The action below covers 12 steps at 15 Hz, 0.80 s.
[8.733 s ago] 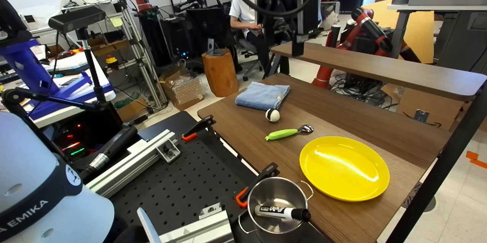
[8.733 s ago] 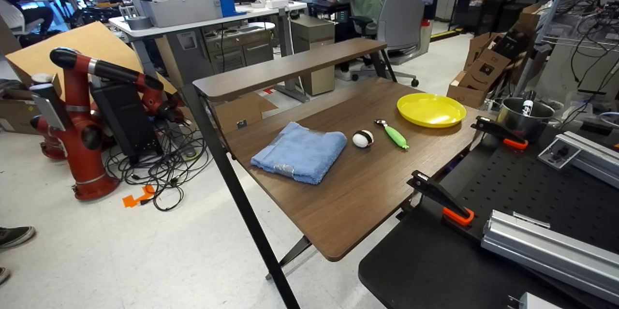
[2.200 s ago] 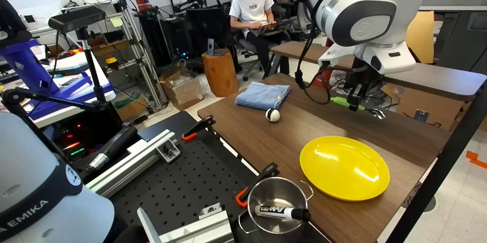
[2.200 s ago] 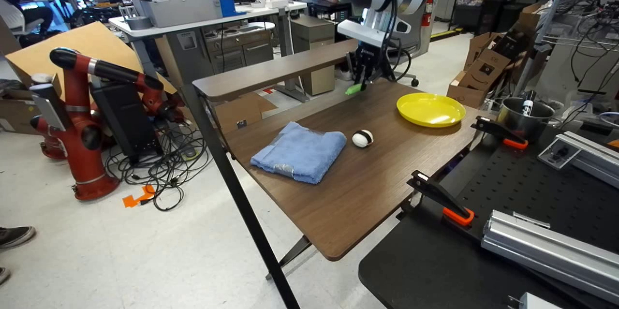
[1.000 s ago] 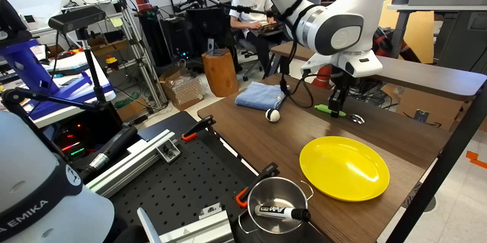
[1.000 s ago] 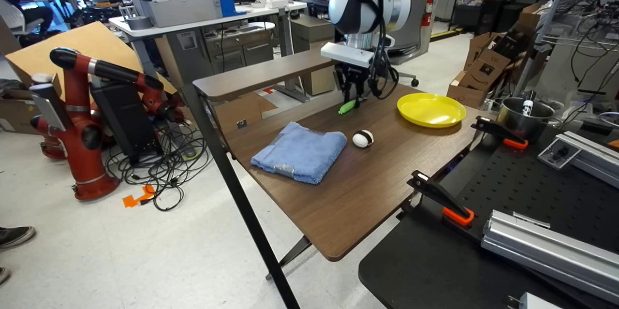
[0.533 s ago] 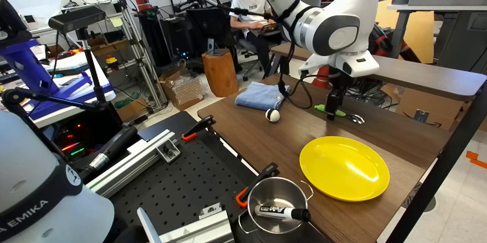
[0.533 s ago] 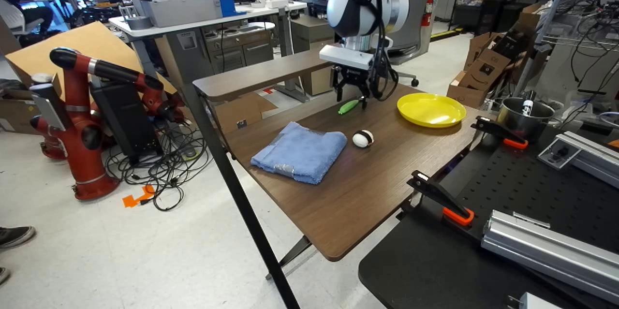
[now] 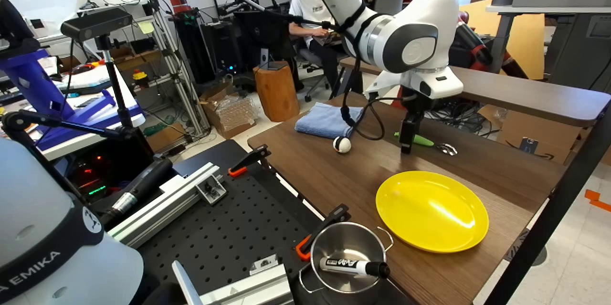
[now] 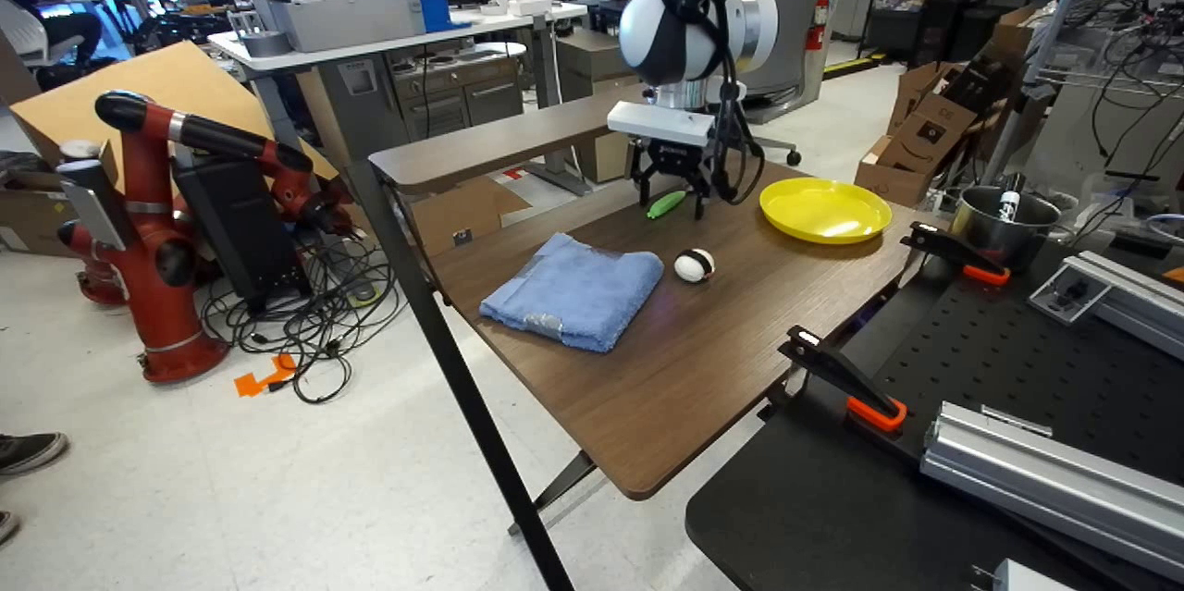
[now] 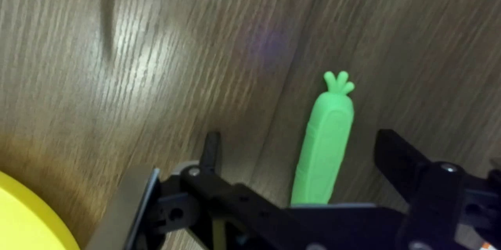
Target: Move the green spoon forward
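"How did the pincer look?"

"Spread wide. In the wrist view its fingers flanked the green handle of the spoon, with the worktop showing in the gap on each side."

"And where was the spoon lying?"

"On the worktop. In an exterior view it showed between the yellow plate and the raised shelf, partly hidden behind the pincer."

"What else was there?"

"A folded blue towel, with a white ball near it. Over in the pot, a marker leaned with one end sticking out."
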{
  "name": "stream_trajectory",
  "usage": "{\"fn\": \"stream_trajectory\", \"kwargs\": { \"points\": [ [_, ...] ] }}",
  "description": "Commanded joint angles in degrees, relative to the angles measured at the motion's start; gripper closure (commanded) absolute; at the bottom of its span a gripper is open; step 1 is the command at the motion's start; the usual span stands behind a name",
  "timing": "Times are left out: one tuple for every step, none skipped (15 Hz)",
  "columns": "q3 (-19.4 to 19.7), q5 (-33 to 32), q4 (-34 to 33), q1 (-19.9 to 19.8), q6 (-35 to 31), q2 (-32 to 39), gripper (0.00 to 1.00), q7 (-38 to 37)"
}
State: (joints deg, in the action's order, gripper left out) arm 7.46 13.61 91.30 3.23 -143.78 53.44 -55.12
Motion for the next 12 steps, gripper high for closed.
{"fn": "stream_trajectory", "kwargs": {
  "points": [
    [0.6,-1.5,5.2,1.1,-3.2,-3.9,0.0,1.4],
    [0.4,-1.3,6.4,1.0,-4.2,-5.1,0.0,2.1],
    [0.2,-1.1,7.4,0.9,-4.9,-6.2,0.0,2.6],
    [0.2,-1.1,8.8,0.9,-5.8,-7.7,0.0,3.2],
    [0.2,-1.1,10.1,1.0,-6.5,-9.0,0.0,3.8],
    [-0.1,-1.1,11.6,0.9,-7.0,-10.5,0.0,4.8],
    [-0.2,-1.2,13.4,1.0,-7.9,-12.0,0.0,5.7],
    [-0.4,-1.1,15.1,1.1,-8.6,-13.3,0.0,6.6],
    [-0.6,-1.1,16.9,1.1,-9.4,-14.7,0.0,7.7],
    [-0.7,-1.6,18.6,1.2,-9.2,-15.9,0.0,9.2],
    [-0.5,-0.4,13.8,0.8,-6.7,-12.7,0.0,7.1],
    [-0.6,-0.4,15.3,1.0,-6.9,-13.7,0.0,8.0]
  ]
}}
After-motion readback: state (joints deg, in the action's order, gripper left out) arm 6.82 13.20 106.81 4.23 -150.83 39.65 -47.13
